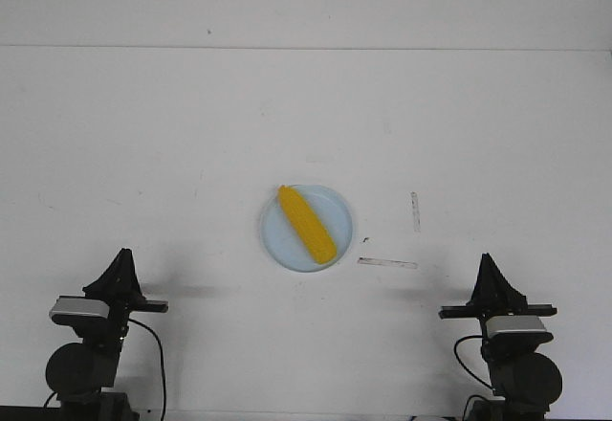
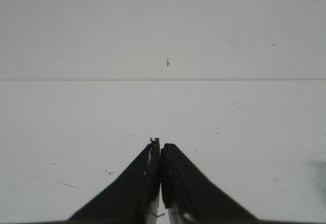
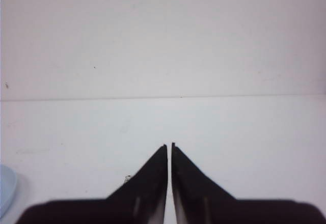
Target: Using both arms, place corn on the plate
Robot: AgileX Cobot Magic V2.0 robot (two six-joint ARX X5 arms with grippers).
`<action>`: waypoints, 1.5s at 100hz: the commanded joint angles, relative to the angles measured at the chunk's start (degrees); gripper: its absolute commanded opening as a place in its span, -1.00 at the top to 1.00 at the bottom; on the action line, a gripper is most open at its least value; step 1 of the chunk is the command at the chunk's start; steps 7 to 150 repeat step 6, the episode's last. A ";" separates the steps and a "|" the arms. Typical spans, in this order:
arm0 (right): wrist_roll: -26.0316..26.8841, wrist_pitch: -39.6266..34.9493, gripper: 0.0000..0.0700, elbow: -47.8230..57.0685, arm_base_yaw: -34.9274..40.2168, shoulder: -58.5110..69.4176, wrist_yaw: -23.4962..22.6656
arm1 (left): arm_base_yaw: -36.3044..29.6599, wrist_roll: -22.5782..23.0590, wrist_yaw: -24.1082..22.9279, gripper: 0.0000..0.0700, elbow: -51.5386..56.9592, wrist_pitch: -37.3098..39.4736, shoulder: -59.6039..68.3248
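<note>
The yellow corn (image 1: 306,224) lies diagonally on the pale blue plate (image 1: 277,244) in the middle of the white table. Both arms are drawn back at the near edge, far from the plate. My left gripper (image 1: 123,252) stands at the near left, shut with nothing between its fingers; its wrist view shows the closed tips (image 2: 161,145) over bare table. My right gripper (image 1: 486,256) stands at the near right, also shut and empty (image 3: 169,145). A sliver of the plate (image 3: 5,192) shows at the edge of the right wrist view.
Two thin clear strips lie on the table right of the plate, one (image 1: 387,263) flat near its lower right, one (image 1: 415,211) farther right. The table's far edge (image 1: 306,48) meets a white wall.
</note>
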 commanded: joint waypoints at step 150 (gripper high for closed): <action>-0.20 0.57 0.97 -0.09 0.09 -0.11 0.04 | 0.02 -0.07 0.07 1.00 -1.22 0.85 -0.15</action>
